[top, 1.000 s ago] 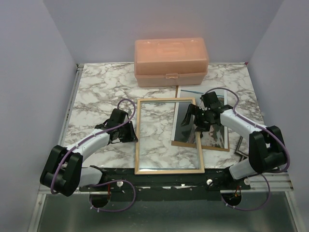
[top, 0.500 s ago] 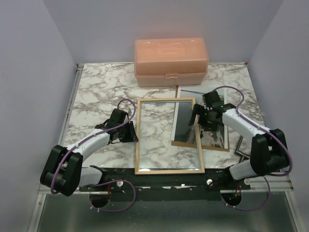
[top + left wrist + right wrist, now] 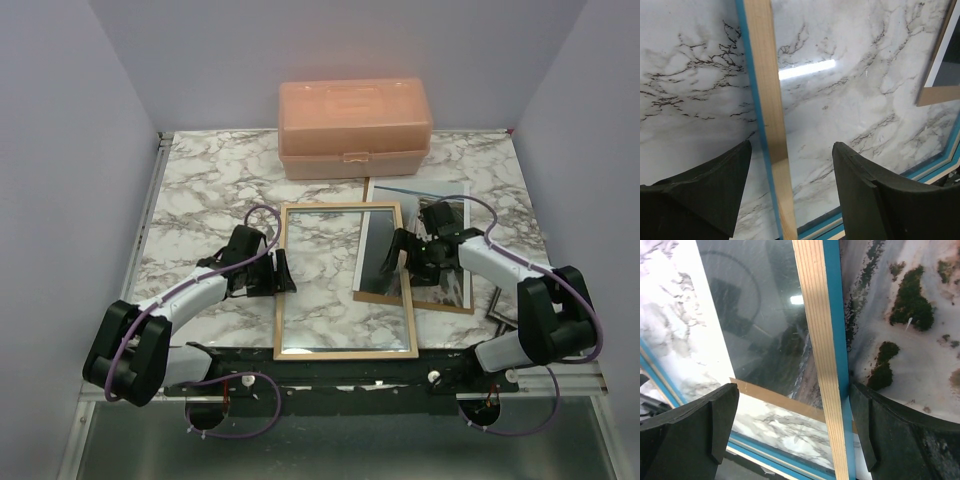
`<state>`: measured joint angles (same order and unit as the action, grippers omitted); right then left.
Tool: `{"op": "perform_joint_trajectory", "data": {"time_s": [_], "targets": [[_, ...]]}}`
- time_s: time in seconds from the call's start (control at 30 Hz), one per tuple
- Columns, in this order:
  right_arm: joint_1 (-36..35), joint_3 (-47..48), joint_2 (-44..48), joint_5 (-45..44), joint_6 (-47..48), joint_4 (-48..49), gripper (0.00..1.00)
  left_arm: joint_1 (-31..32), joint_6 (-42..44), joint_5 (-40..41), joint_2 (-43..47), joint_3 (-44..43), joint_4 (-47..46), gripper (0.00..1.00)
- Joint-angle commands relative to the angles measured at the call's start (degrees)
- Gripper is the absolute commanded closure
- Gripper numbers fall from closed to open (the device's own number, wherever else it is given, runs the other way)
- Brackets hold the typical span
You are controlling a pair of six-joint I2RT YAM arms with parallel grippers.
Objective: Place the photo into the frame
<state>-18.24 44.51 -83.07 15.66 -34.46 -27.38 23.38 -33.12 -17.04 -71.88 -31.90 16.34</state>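
Observation:
The frame (image 3: 345,352) lies flat mid-table, light wood side up, with the marble showing through its pane. My left gripper (image 3: 284,272) is open and straddles the frame's left rail (image 3: 769,100), with gaps on both sides (image 3: 791,145). My right gripper (image 3: 403,255) is open astride the right rail (image 3: 815,315); its outer finger (image 3: 880,435) sits close against the rail's blue side (image 3: 794,390). The photo (image 3: 447,285) lies picture up on a brown backing board (image 3: 440,305). Its left part is under the frame's pane (image 3: 905,315).
A peach plastic box (image 3: 354,127) stands at the back centre. A dark flat piece (image 3: 497,305) lies by my right arm near the table's right edge. The black base rail (image 3: 350,375) runs along the near edge just below the frame.
My left gripper has opened astride the frame's left rail; the frame's near end shifted slightly left. My right gripper moved slightly toward the near edge, astride the right rail.

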Motion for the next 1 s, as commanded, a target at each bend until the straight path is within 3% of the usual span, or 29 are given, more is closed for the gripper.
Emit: {"op": "perform_joint_trajectory", "data": {"time_s": [0.0, 0.57, 0.97], "targets": [[-1.58, -1.03, 0.37, 7.47, -3.02, 5.4, 0.01, 0.09, -1.11, -3.05, -0.78, -1.13, -0.59, 0.32], [-11.76, 5.45, -7.69, 7.98, -9.96, 13.14, 0.01, -0.62, -0.3, 11.14, -4.08, -12.31, 12.65, 0.31], [-19.61, 12.7, -17.01, 7.42, -12.52, 16.39, 0.01, -4.06, 0.72, 20.22, -2.82, -12.57, 18.25, 0.3]]}}
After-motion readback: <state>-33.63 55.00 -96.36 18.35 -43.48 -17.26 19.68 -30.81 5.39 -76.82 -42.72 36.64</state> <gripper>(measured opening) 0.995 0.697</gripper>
